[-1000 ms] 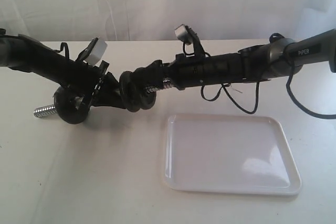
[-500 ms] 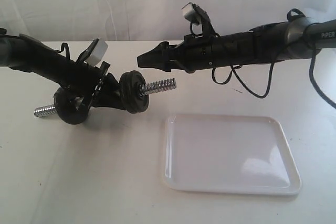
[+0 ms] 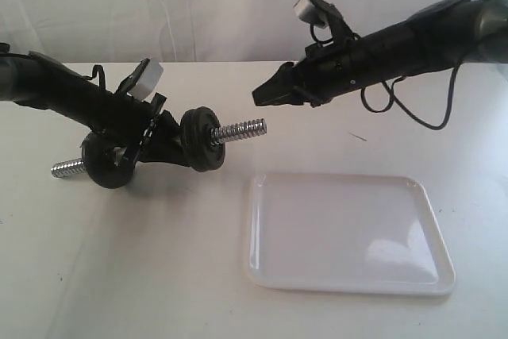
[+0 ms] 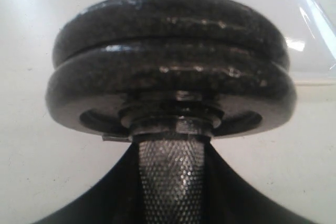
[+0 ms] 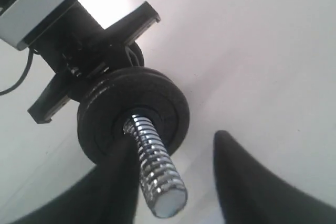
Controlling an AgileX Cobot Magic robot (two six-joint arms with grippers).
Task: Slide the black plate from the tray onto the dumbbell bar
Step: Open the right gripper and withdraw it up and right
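Note:
The dumbbell bar (image 3: 238, 130) hangs level above the table, with my left gripper (image 3: 155, 144) shut on its knurled middle (image 4: 168, 182). Two black discs sit side by side on its right part. The outer one, nearest the threaded end, is the black plate (image 3: 205, 139) (image 4: 170, 22) (image 5: 163, 100). A third disc (image 3: 107, 163) sits towards the bar's left end. My right gripper (image 3: 260, 94) (image 5: 173, 137) is open and empty, up and to the right of the bar's tip (image 5: 165, 200). The white tray (image 3: 349, 232) holds nothing.
The tray lies on the white table at the front right, below the bar's threaded end. A pale curtain closes off the back. Loose cables hang under the right arm (image 3: 405, 113).
One second ago my right gripper was at the discs on the bar. It has since let go and drawn back up and to the right. The plate has stayed on the bar; the left arm has held still.

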